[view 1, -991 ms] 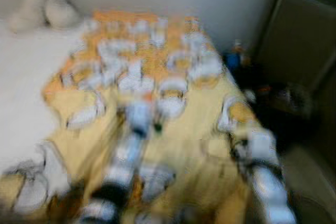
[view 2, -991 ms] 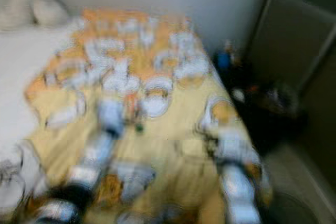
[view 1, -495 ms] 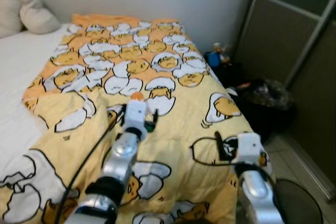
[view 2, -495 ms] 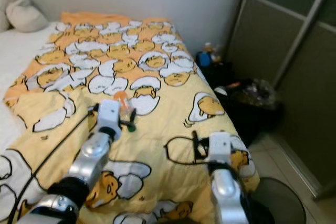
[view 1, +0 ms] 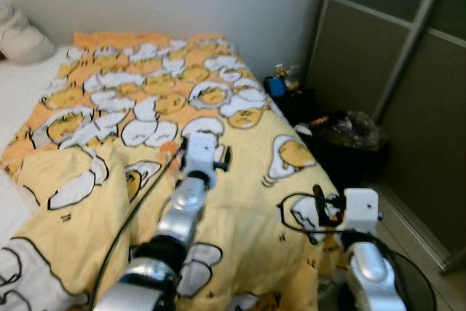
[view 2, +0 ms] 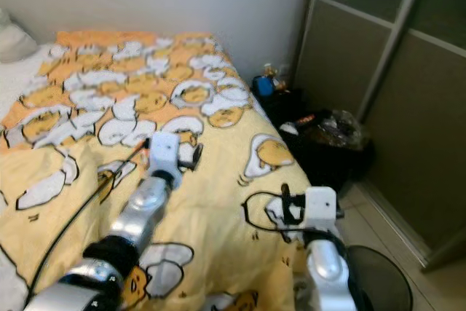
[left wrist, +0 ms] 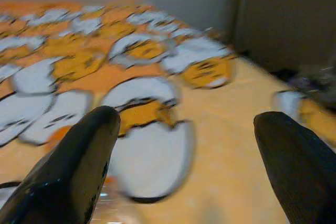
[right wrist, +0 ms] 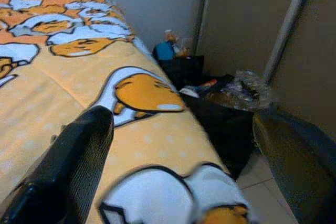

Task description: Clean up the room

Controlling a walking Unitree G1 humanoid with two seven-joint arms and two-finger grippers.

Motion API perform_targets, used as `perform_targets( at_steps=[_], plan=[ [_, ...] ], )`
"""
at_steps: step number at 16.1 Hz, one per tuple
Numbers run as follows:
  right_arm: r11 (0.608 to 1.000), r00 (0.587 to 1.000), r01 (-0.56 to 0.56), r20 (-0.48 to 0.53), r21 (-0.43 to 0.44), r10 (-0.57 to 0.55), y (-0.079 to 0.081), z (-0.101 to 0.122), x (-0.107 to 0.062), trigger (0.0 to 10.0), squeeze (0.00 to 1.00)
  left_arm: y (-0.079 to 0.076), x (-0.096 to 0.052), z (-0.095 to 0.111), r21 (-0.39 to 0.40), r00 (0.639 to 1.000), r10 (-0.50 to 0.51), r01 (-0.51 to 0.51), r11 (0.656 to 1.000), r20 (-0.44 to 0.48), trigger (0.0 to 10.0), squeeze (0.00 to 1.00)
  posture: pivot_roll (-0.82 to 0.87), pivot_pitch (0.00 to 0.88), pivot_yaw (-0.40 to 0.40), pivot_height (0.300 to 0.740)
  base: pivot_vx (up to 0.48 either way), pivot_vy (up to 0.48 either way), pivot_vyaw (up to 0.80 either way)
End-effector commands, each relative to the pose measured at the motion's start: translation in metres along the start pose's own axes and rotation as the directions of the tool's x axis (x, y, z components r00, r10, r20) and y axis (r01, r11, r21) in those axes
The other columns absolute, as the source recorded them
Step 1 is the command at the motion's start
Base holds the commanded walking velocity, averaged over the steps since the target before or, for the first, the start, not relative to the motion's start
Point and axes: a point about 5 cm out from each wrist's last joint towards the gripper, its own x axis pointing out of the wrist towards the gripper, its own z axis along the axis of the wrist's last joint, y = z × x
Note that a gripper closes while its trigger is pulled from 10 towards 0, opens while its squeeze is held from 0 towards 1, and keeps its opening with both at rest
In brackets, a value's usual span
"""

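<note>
**A:** Where are your two grippers just now?

**B:** Your left gripper (view 1: 218, 159) is held out over the yellow blanket (view 1: 247, 180), roughly at the middle of the bed (view 2: 22, 78). In the left wrist view its two black fingers (left wrist: 79, 166) stand wide apart with the egg-print fabric and part of a clear plastic item showing between them, so it is released and grasps nothing. Your right gripper (view 1: 318, 205) hangs over the near right corner of the bed, above the blanket's edge. Its fingers (right wrist: 68, 171) are also spread wide, with nothing between them.

**A:** And what is there for you to tidy?

**B:** Look right of the bed. A black rubbish bag (view 2: 331, 143) lies on the floor against the sliding wardrobe doors (view 2: 378, 71), with crumpled clear plastic on top. Further off, near the wall, you have a blue object (view 2: 263, 85) among small clutter; I cannot tell what it is. A pillow (view 1: 18, 34) lies at the far left of the bed, on the white sheet. A dark round object (view 2: 382, 274) sits on the floor just right of your right arm.
</note>
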Motion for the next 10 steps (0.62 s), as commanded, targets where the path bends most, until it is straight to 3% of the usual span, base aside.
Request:
perform_targets(
  at_steps=[1, 10],
  plan=[
    [1.000, 1.000, -0.008, 0.018, -0.006, 0.008, 0.0016, 0.0055, 0.0029, 10.0, 1.00, 0.0002, 0.0004, -0.0017, -0.003, 1.000, 0.009, -0.009, 1.000, -0.016, 10.0, 0.00, 0.07, 0.000, 0.027, 0.740, 0.480, 0.000, 0.00],
    [1.000, 1.000, -0.008, 0.018, -0.006, 0.008, 0.0016, 0.0055, 0.0029, 10.0, 1.00, 0.0002, 0.0004, -0.0017, -0.003, 1.000, 0.009, -0.009, 1.000, -0.016, 10.0, 0.00, 0.07, 0.000, 0.027, 0.740, 0.480, 0.000, 0.00]
  ],
)
